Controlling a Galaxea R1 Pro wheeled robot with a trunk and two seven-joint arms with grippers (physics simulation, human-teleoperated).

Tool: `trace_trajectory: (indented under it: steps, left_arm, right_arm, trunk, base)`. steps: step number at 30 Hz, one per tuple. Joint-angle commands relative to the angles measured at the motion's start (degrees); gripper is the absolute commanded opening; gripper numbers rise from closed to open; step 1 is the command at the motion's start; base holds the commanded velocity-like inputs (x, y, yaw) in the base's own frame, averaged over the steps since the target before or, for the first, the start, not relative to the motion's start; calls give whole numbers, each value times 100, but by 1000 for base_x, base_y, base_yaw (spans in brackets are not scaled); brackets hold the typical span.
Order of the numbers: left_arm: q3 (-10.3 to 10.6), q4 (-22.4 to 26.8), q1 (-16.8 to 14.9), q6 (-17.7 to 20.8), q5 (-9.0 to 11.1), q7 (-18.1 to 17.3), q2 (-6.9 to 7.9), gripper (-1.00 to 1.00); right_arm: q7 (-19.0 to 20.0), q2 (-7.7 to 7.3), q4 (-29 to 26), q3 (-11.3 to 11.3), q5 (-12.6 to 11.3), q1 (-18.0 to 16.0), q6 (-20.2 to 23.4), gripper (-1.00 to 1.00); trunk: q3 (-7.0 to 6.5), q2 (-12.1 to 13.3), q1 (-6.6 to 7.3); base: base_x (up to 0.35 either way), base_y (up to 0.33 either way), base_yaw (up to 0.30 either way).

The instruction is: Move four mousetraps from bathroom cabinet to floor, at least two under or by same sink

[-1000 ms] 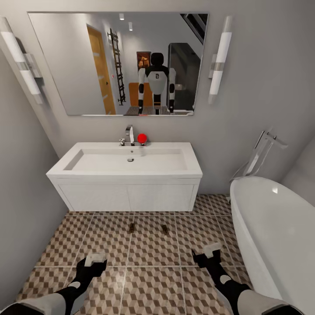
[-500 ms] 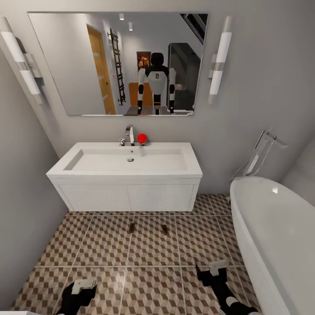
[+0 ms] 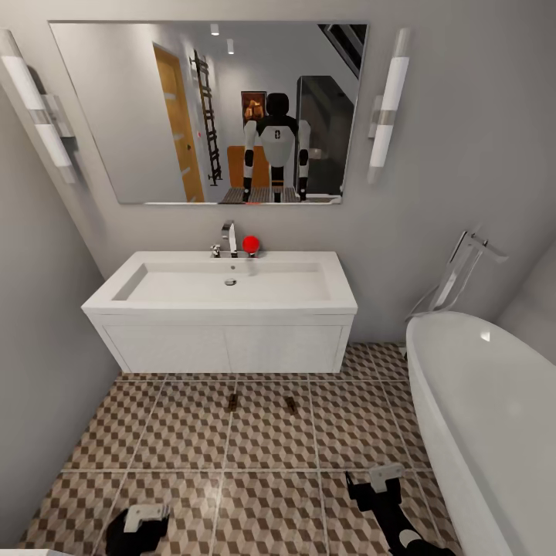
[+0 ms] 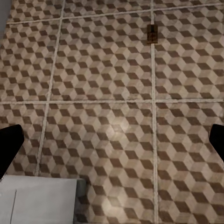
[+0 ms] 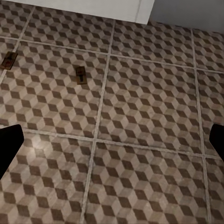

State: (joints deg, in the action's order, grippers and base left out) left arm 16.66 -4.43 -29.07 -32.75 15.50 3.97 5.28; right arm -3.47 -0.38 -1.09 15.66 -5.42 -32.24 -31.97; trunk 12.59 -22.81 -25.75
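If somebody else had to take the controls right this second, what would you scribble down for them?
Left gripper: open, holding nothing, high over the bathroom floor.
Right gripper: open, holding nothing, near the bathtub.
Two mousetraps lie on the tiles just in front of the sink.
Done: two traps by the sink.
Left: the other two traps, not seen here, go from the cabinet to this floor.
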Motion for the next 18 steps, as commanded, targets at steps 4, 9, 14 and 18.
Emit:
trace_trajectory:
  steps: [4,9,14,18]
  left_arm:
    - [48,-22,-3,-444,118,142,-17,100]
    - [48,-25,55,-1200,215,232,-23,100]
    - [48,-26,225,-1698,239,285,-33,100]
    - [48,-26,431,-2058,246,303,-44,100]
  right_arm:
    - [-11,2,4,51,-56,-3,-14,100]
    - [-12,3,4,51,-56,-2,-11,100]
    - [-13,3,4,51,-56,-2,-11,100]
    - [-13,3,4,51,-56,-2,-11,100]
  trunk:
    - [11,-11,-3]
    - [11,-11,-3]
    - [11,-11,-3]
    - [11,-11,-3]
  base:
    - [0,0,0]
    - [0,0,0]
    - [0,0,0]
    - [0,0,0]
